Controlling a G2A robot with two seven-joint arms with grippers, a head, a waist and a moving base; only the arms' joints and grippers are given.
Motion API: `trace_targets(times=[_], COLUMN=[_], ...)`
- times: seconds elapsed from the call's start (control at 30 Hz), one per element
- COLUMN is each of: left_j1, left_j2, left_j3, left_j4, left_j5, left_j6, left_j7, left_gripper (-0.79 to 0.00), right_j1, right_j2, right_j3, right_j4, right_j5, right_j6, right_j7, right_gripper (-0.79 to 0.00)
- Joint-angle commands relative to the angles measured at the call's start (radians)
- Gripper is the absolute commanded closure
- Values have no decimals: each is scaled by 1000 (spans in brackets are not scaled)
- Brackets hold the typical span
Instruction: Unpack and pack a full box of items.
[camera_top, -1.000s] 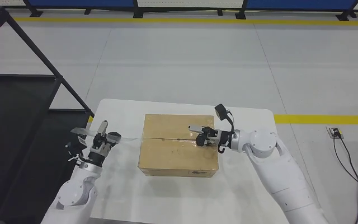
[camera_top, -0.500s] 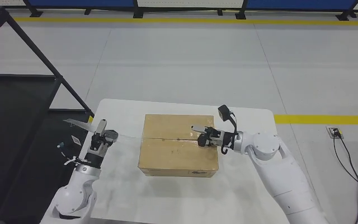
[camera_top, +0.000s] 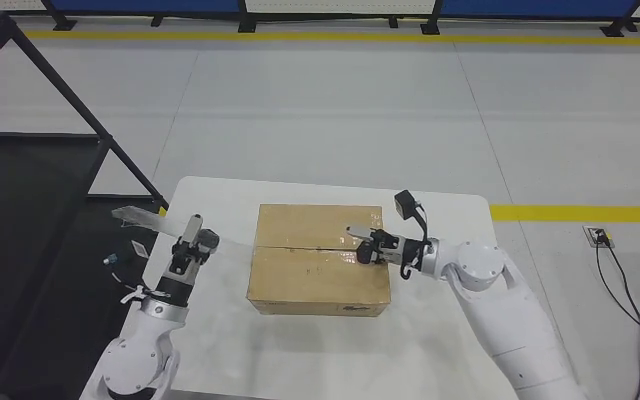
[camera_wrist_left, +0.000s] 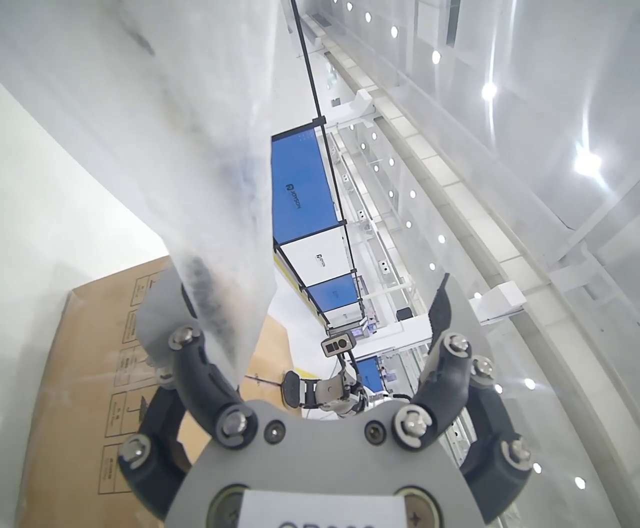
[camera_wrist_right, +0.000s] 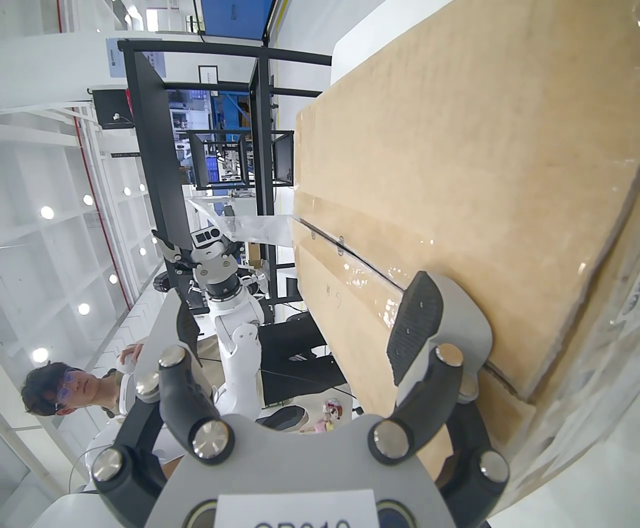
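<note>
Sitting in the middle of the white table is one brown box. It is shut, with one seam running across its top. The top view takes in the whole box and an arm at each side of it.

There are two grippers. The left gripper hangs just beside the left side of the box, over the table. The right gripper is over the right end of the box top, at the seam.

There is one long strip of tape, clear and thin. From above it runs from the left end of the seam, past the left gripper and out over the table's edge.

The left wrist view comes in close and tells more. The left gripper's two fingers stand wide apart with nothing pinched between them. The tape sticks to just one finger. This view also sees the box's side, with a few little printed squares in a row.

The right wrist view looks along the box top. The right gripper's two fingers are wide apart too, and hold nothing. One finger lies right by the seam, over the box top, but I cannot tell if it touches. The other finger is out in the air, off the box. Far down the seam, the tape lifts off the box's edge and goes to the left gripper.
</note>
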Motion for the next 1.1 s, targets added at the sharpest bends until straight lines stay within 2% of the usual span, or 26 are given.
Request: trace_targets(times=[0.0, 0.37, 0.6, 1.07], left_j1=[-3, -43, -71, -105], left_j2=[-3, -20, -32, -49], left_j3=[14, 117, 176, 248], left_j4=[-15, -30, -28, -50], left_j5=[34, 199, 257, 369], left_j6=[10, 82, 116, 203], left_j7=[13, 50, 33, -1], left_gripper=[-785, -785, -785, -785], right_j1=[-6, -59, -89, -132], right_j2=[2, 18, 27, 43], right_j3=[4, 33, 51, 73], right_j4=[-7, -59, -78, -116], right_j5=[1, 0, 4, 14], right_j6=[-2, -1, -7, -4], right_j7=[-1, -10, -13, -20], right_gripper=[-785, -785, -785, -785])
